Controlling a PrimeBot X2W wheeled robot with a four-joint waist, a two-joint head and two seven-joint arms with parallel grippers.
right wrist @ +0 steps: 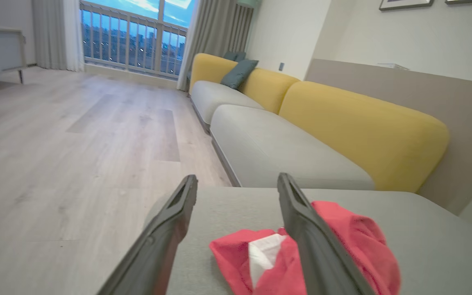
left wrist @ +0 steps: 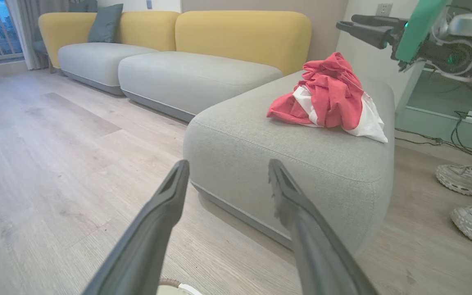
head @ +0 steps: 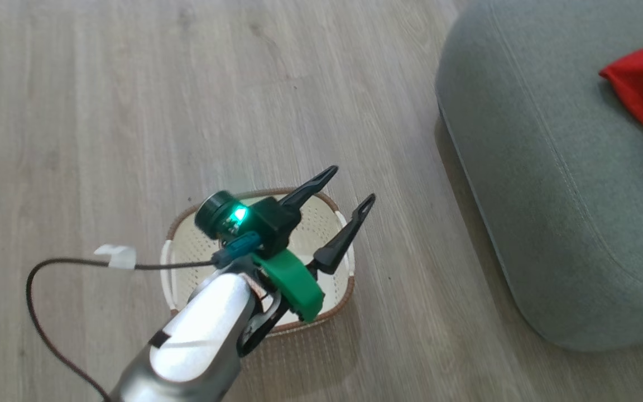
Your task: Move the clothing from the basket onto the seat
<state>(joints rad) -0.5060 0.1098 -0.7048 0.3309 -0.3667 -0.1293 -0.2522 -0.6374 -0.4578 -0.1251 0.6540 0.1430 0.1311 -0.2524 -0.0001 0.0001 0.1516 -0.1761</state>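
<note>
Pale wood floor [head: 132, 84] all around, and your basket [head: 324, 215] sits on it, the pale perforated inside showing past the arm. Your left claw [head: 351, 184] hangs right above the basket, fingers spread wide, nothing between them. In the left wrist view that claw [left wrist: 228, 164] points across at the grey seat [left wrist: 260, 147], with a sliver of basket rim at the bottom edge.

Over on the seat [head: 550, 167], there are the clothes [head: 642, 84]: a rumpled red heap with white cloth folded into it, lying on the top cushion [left wrist: 330, 94]. Your right claw [right wrist: 237, 178] is up over that heap [right wrist: 355, 241], fingers wide apart and gripping nothing; one finger crosses in front of the red fabric, and you can't tell from here whether it touches. From the left wrist you see that right claw [left wrist: 344, 20] high above the seat. A yellow-backed sofa [left wrist: 240, 37] runs behind, and a person's pale shoes [left wrist: 465, 180] stand on the floor just beside the seat.
</note>
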